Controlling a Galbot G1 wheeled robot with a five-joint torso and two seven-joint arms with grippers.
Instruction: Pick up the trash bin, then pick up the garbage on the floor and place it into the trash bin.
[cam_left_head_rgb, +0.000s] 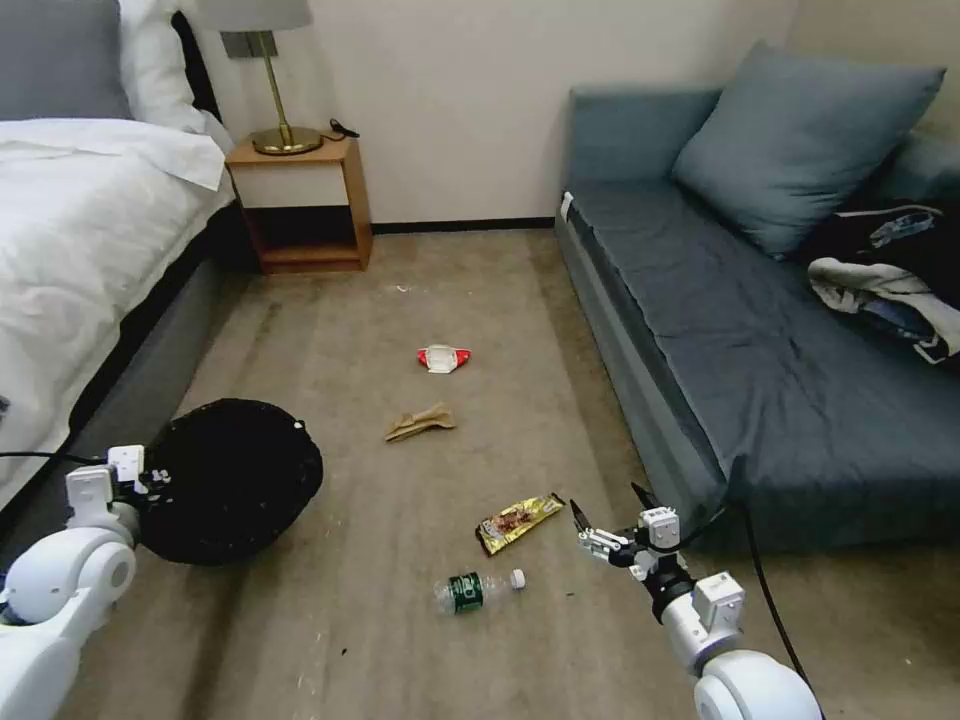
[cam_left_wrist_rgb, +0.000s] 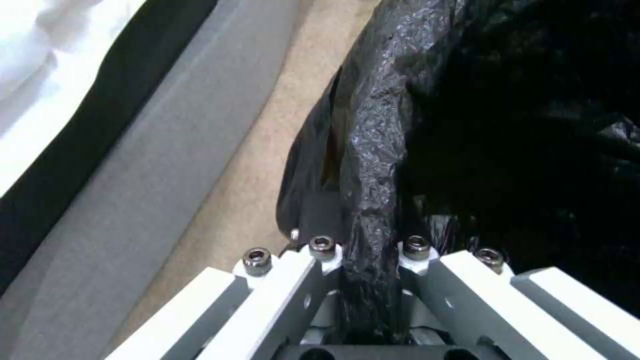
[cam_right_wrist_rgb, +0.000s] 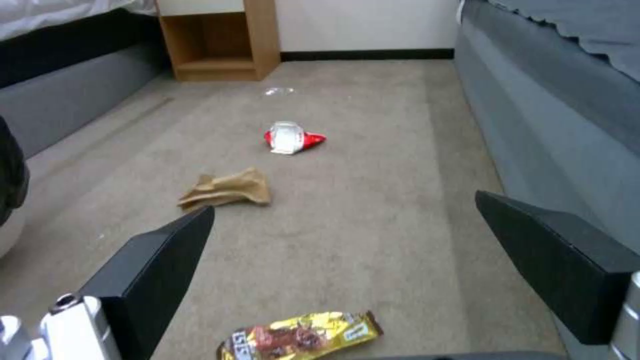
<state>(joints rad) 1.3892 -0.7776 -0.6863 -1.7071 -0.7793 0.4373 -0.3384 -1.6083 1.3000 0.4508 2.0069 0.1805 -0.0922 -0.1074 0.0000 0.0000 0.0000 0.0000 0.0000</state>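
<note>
Bedroom carpet (cam_left_head_rgb: 330, 620), bed (cam_left_head_rgb: 90, 230) on the left, blue sofa (cam_left_head_rgb: 760, 380) on the right. Left gripper (cam_left_wrist_rgb: 370, 280) clamped on the bag-wrapped rim of the trash bin (cam_left_head_rgb: 235, 480), held low beside the bed. Out on the floor: red-and-white packet (cam_left_head_rgb: 442, 357), crumpled tan paper (cam_left_head_rgb: 420, 422), yellow snack wrapper (cam_left_head_rgb: 518, 521), bottle (cam_left_head_rgb: 478, 590). Right gripper (cam_left_head_rgb: 608, 512) hovering just right of the wrapper, fingers spread wide. Likely trouble: pinching mostly slick bag, so rim slipping out; flat wrapper skidding on carpet instead of lifting.
</note>
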